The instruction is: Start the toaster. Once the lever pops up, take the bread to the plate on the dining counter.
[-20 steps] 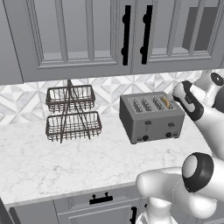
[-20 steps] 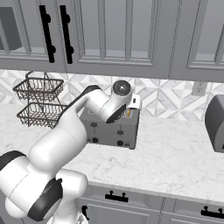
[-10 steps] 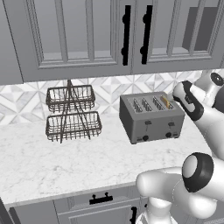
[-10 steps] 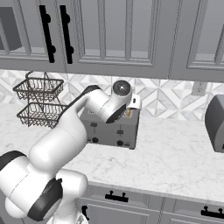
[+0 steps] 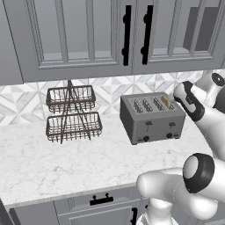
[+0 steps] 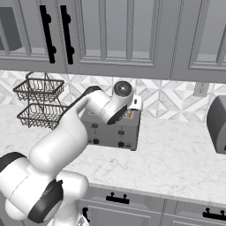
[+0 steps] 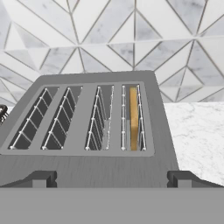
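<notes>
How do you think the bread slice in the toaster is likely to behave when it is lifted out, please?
The bread looks thin and sits edge-up in the rightmost slot of the toaster, so it is probably light. It stands straight between the slot wires, which suggests it is fairly stiff, though a hard pinch might crack it. Only its narrow top edge shows, leaving little to grip.

No readable text, label, brand or number shows on any surface in these views

Toaster (image 7: 87, 131) directly below hand, slot tops unobstructed; bread (image 7: 134, 118) in rightmost slot. Tiled wall (image 7: 109, 39) close behind. Open counter (image 7: 197, 131) right. Wire basket rack (image 5: 72, 114) well left.
</notes>
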Controlling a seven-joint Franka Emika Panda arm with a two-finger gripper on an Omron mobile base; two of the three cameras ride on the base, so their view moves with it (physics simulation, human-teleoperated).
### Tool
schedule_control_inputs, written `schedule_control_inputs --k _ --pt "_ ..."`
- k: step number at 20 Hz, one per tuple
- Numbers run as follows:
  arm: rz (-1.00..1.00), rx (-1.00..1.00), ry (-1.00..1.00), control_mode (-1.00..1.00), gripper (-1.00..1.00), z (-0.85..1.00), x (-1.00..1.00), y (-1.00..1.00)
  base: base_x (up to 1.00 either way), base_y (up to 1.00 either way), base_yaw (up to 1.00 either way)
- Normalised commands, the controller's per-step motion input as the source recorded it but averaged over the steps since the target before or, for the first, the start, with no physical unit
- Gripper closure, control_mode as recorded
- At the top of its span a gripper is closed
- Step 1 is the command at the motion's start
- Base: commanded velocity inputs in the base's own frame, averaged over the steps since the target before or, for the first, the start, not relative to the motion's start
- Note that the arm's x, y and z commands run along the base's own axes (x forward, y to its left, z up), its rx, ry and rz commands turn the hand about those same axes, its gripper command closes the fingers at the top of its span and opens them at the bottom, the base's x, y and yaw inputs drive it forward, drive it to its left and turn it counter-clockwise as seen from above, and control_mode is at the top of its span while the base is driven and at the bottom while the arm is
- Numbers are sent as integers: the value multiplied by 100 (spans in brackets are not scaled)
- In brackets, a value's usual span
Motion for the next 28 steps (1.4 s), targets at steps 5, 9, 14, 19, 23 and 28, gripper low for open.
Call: schedule_control_inputs --k 5,9,14,19,23,28 --pt "0 -7 0 -100 -100 -15 -1 0 0 0 0" --pt "0 -1 2 -100 -100 -10 0 0 0 0 0" --pt "0 0 0 -100 -100 -2 1 0 0 0 0" --pt "-1 0 1 -100 -100 -3 33 0 0 0 0" --pt "0 0 1 -100 -100 -7 33 0 0 0 0" --pt "-1 0 0 -100 -100 -12 18 0 0 0 0"
